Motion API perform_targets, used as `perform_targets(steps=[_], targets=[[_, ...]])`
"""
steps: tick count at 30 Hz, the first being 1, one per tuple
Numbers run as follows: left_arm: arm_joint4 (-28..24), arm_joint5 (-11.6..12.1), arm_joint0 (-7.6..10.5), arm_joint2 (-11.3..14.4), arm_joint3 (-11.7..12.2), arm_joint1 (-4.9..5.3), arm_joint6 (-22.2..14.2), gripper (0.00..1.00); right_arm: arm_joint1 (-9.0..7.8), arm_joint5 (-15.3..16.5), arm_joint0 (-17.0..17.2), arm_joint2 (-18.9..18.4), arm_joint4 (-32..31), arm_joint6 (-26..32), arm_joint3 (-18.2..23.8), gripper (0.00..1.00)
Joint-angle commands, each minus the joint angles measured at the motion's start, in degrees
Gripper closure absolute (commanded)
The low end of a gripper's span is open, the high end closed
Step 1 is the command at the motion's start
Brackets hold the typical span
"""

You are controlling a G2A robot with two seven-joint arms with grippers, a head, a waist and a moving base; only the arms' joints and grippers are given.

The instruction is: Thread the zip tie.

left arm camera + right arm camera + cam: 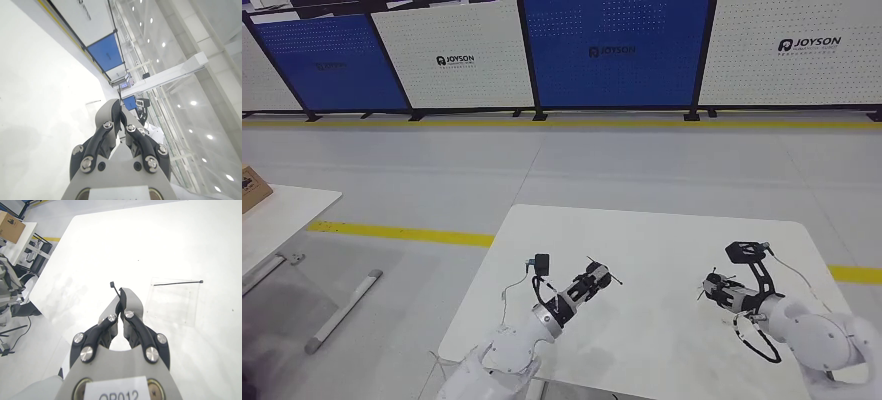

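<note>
Blue and white panels (617, 50) line the far side of a pale factory floor crossed by a yellow line (402, 233), and in front of them stands the white tabletop (662, 240). Over it are both arms, well apart from each other. The right hand (120, 294) has its fingers pressed fully together on a black zip tie (115, 289), gripping it close to the head end, so that the small square head sticks out just past the fingertips and above the tabletop. The left hand (119, 108) is closed just as tightly, pinching a thin black strip (119, 92) that rises straight out from between its pads; it looks like a zip tie's tail, though its far end cannot be made out against the background. A second zip tie (177, 283) lies flat along one edge of a clear sheet (170, 306) on the tabletop, just beside the right hand and touched by neither hand. Beyond the tabletop's edge, a smaller side table (28, 236) carries a cardboard box (10, 226).
</note>
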State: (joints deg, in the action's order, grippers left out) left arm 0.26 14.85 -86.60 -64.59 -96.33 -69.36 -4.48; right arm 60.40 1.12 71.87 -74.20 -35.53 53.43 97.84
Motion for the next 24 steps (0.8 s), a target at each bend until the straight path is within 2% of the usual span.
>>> perform_targets(steps=[1, 2, 4, 17, 20, 24], targets=[[8.4, 1.0, 0.32, 2.0, 0.8, -0.45, 8.2, 1.00, 0.00, 0.0, 0.0, 0.0, 0.0, 0.0, 0.0, 1.00], [11.4, 1.0, 0.56, 3.0, 1.7, -0.65, 10.3, 1.00, 0.00, 0.0, 0.0, 0.0, 0.0, 0.0, 0.0, 1.00], [13.4, 0.7, 1.09, 4.4, 2.7, -0.98, 11.9, 1.00, 0.00, 0.0, 0.0, 0.0, 0.0, 0.0, 0.0, 1.00], [13.4, 0.7, 1.09, 4.4, 2.7, -0.98, 11.9, 1.00, 0.00, 0.0, 0.0, 0.0, 0.0, 0.0, 0.0, 1.00], [16.3, -2.5, 1.50, 4.0, 2.0, -0.97, 12.9, 1.00, 0.00, 0.0, 0.0, 0.0, 0.0, 0.0, 0.0, 1.00], [20.2, -8.9, 1.26, 4.4, 0.5, -1.39, 17.9, 1.00, 0.00, 0.0, 0.0, 0.0, 0.0, 0.0, 0.0, 1.00]])
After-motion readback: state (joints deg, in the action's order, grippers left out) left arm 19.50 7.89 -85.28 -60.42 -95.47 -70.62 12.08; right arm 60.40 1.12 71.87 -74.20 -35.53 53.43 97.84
